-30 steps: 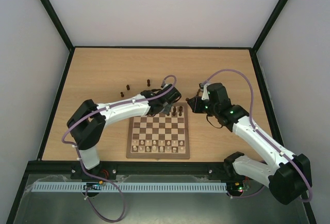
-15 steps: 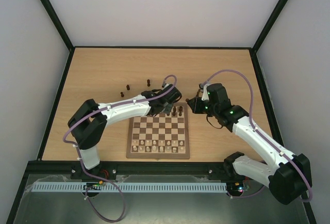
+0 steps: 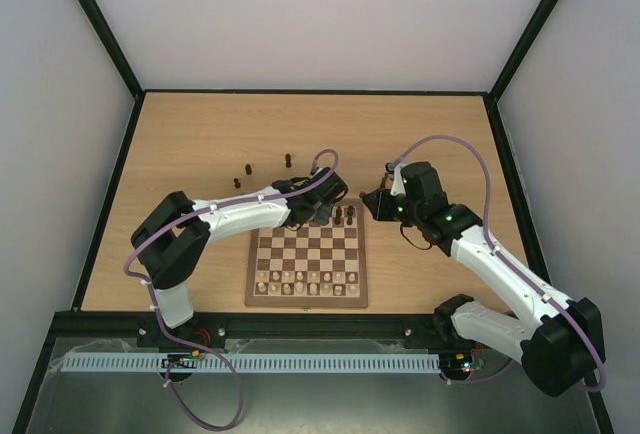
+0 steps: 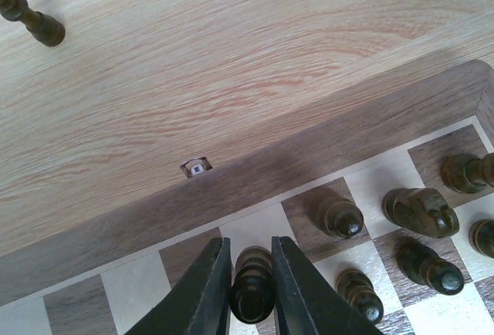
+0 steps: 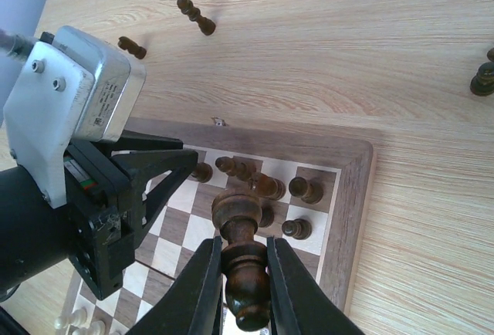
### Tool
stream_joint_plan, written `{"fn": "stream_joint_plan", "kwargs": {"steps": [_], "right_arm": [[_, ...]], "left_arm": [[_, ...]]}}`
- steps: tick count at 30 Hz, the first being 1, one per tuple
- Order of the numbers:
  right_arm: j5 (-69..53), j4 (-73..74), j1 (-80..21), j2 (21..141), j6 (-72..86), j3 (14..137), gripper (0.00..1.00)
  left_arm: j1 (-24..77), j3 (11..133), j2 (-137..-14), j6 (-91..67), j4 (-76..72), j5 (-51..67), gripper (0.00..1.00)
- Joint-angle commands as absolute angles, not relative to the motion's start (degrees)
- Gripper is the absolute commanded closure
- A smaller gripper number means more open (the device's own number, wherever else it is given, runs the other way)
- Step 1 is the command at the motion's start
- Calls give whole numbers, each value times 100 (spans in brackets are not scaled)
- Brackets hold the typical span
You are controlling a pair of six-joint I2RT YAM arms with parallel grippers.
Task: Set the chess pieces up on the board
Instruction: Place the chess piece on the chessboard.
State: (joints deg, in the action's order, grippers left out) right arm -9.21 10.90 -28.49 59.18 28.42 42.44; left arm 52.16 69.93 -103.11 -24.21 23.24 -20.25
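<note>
Two arms meet over the far end of the board [image 4: 309, 146], each holding a piece. The left gripper [image 4: 251, 262] is pinched narrow around a small dark chessman [image 4: 251, 296], poised over a cream square close to the mid-brown border; whether the piece touches the square cannot be told. The right gripper [image 5: 242, 246] is closed tight on the stem of a tall dark piece [image 5: 238, 215], held above the board's far right corner. Several more dark chessmen [image 4: 421, 211] stand upright on the squares just beside the left gripper. Stray dark pieces [image 5: 194, 15] sit off the board on the tabletop [image 3: 200, 139] beyond it. Pale chessmen [image 3: 305, 282] line the two near rows.

The tabletop is light wood with a flowing grain, edged by a black frame [image 3: 100, 204] and enclosed by plain pale walls [image 3: 320, 14]. A small metal clasp [image 4: 195, 167] is set into the board's outer edge. A printed label [image 5: 108, 97] shows on the silver housing at the left wrist, its text too small to read.
</note>
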Motion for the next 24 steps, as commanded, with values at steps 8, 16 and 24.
{"fn": "stream_joint_plan", "kwargs": {"steps": [8,16,24], "right_arm": [[-1040,1189,-2830,5796,2760,4144,89],[-1071,1162,-2830,5789,2760,4131,88],[-1106,1144,-2830,5788,2755,4114,89]], "left_arm": [[5094,6849,-10230,-2487,2032,-1828,82],[5066,6838,-10280,-2487,2003,-1863,82],[5060,6827,-10345,-2509,1979,-1862,81]]}}
